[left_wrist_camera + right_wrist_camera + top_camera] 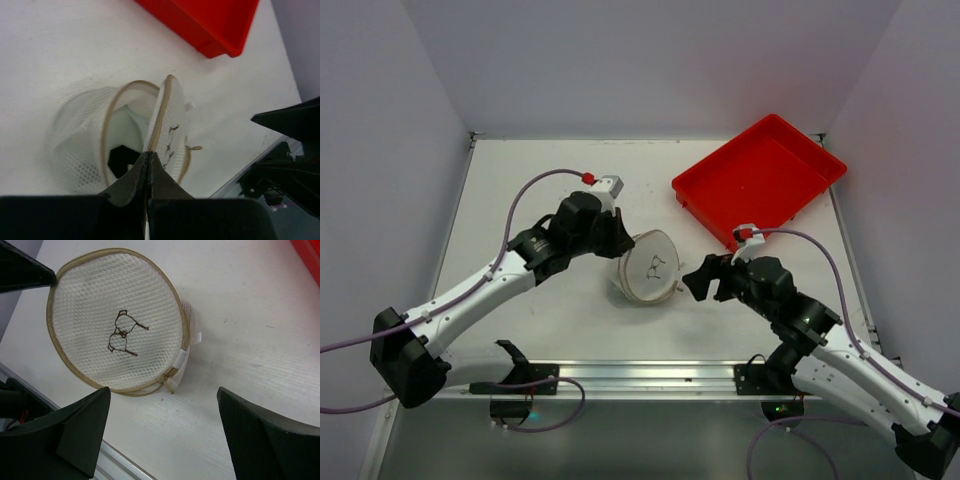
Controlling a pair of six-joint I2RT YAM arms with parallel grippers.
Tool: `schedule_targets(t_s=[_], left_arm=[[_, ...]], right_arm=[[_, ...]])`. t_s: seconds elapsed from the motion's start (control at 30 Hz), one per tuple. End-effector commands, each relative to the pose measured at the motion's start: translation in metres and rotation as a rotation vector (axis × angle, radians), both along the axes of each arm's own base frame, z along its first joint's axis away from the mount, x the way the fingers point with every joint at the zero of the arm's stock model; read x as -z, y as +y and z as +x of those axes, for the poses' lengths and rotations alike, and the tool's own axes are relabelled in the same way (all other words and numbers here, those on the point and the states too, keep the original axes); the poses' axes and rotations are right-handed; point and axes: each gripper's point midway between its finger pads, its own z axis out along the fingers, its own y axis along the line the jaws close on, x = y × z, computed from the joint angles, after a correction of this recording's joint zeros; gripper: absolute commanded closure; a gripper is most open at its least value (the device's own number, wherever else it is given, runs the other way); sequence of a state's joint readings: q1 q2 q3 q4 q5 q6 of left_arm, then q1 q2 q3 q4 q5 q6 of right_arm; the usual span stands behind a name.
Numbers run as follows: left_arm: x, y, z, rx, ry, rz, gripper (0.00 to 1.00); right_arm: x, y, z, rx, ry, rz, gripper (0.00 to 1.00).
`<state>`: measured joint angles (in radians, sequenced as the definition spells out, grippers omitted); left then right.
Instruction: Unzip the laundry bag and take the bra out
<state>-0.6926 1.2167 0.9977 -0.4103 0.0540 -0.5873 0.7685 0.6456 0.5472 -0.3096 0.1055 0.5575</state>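
White translucent mesh cylinder laundry bag (648, 266) sits mid white table (540, 180), near the red rectangular plastic tray (760, 180). The left gripper (148, 156) is pinched on the tan rim of its bra-printed end. The right gripper (164, 392) is spread wide just beside the bag, not touching.

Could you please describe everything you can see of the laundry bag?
The laundry bag is a small cylinder of white see-through mesh with stiff round ends bound in tan. It lies on its side on the white table. One end carries a small dark bra outline and stands partly away from the body, showing a pale inside. A tan zip pull hangs at that end's edge. The left gripper has its jaws shut on that end's rim; nothing else touches the bag.
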Motion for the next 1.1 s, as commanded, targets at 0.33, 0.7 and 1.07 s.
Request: schedule_targets(t_s=[0.33,0.7,1.07], left_arm=[[-0.047,-0.156,-0.092,0.374,-0.067,-0.184,0.77],[-0.074,-0.115,-0.054,0.082,-0.16,-0.025,0.06],[0.009,0.007,0.008,-0.226,-0.021,0.178,0.21]], right_arm=[[-0.06,-0.087,-0.001,0.363,-0.234,0.141,0.11],[-0.073,-0.086,-0.015,0.262,-0.266,0.091,0.11],[-0.047,0.019,0.01,-0.06,-0.102,0.058,0.16]])
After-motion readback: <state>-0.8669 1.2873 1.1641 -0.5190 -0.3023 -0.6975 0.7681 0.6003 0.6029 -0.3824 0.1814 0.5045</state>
